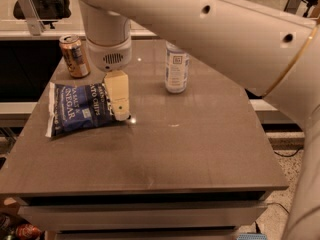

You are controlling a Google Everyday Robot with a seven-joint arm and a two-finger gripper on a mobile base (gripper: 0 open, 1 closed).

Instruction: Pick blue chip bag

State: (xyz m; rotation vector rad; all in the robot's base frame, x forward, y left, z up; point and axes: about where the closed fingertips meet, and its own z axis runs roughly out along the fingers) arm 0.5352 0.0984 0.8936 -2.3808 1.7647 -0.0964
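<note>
1. One hand (121, 115), cream-coloured, hanging tip-down from a round white wrist housing (109, 49). Its tip hangs well above the tabletop (200, 149), at one end of the blue chip bag. Whether the hand stands apart, together or clamped on anything cannot be told from this view.
2. One blue chip bag (80, 109), dark navy with white lettering and pale crimped ends, lying flat on the tabletop. It stretches away from the hand toward the picture's left. Its nearest end lies lower than the hand's tip, partly hidden behind it; actual contact cannot be told.
3. One drink can (74, 56), copper-coloured, upright. It stands behind the hand and to the picture's left of it, past the far edge of the bag and apart from it, near the tabletop's back corner.
4. One water bottle (176, 69), clear with a white label, upright. It stands behind the hand and to the picture's right of it, well apart from both hand and bag.
5. One arm (200, 19), broad and white, crossing the top of the view above the hand, with small dark holes along it and a gold band near the picture's right edge.
6. One tabletop, grey-brown, carrying bag, can and bottle.
</note>
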